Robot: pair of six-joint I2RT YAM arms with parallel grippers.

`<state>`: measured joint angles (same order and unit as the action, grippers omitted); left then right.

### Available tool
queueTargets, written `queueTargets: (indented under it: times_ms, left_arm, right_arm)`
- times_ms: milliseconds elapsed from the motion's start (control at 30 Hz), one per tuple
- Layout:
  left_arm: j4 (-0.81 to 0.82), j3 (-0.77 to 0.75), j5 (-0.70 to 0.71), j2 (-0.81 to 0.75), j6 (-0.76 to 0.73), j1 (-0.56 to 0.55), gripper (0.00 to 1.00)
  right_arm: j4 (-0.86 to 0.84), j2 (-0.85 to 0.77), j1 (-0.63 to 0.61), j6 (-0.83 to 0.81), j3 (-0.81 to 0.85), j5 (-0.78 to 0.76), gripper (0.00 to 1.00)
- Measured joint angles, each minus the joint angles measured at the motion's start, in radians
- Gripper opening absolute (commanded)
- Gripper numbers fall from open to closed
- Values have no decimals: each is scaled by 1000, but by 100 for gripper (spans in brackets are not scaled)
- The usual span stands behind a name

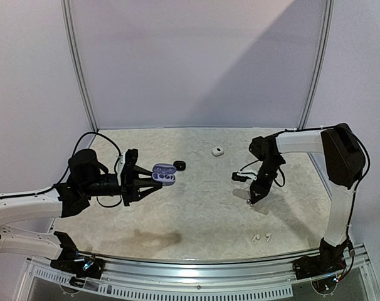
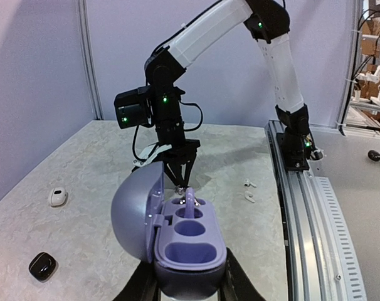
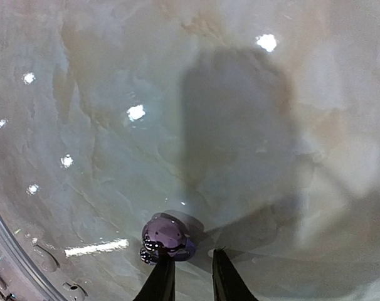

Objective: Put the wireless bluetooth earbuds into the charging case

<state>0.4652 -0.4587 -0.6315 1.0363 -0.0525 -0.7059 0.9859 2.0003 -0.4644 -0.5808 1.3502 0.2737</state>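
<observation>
pickup step in hand, by the look of it. holding a lavender plastic charging case [image 2: 190, 251], lid swung open and sockets up, clear of the pale speckled bench [image 1: 196, 213], in the left gripper [image 1: 151, 180], closed tight on the case's base. well apart from that case, toward the right arm's side, down at the bench with the right gripper [image 3: 190, 269]: fingers a narrow gap apart, one tip touching a small glossy dark purplish earbud [image 3: 167, 237] lying more beside the gap than in it. cannot tell whether pinched or only touched. next, probably: centre the gap over the earbud, close gently, lift, carry across to the case and lower into a matching socket. nearer the arms' bases than the case, a white stemmed pair [image 1: 261, 237]; just beyond the case, a small black rounded case [image 1: 179, 165], and farther off a small white rounded case [image 1: 217, 151].
</observation>
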Motion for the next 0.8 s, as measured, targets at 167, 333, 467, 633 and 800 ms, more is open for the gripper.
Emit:
queueTargets:
  times_ms: [167,333,467,633,800]
  left_arm:
    - [0,0,-8,0,-2,0,0]
    - [-7,0,-8,0,-7,0,0]
    - [-14,0,-8,-2,-7,0,0]
    - [-15,0,-8,-4,-8,0,0]
    - [-15,0,-8,-5,-8,0,0]
  right_arm:
    - [0,0,-19,35,-3,17,21]
    - [-2,-4,-25,81,-11,37,21]
    - [-5,-16,-42,112,-32,53,18]
    - [-17,-17,-55,156,-40,72,16]
    - [-42,-17,-57,212,-43,98,20]
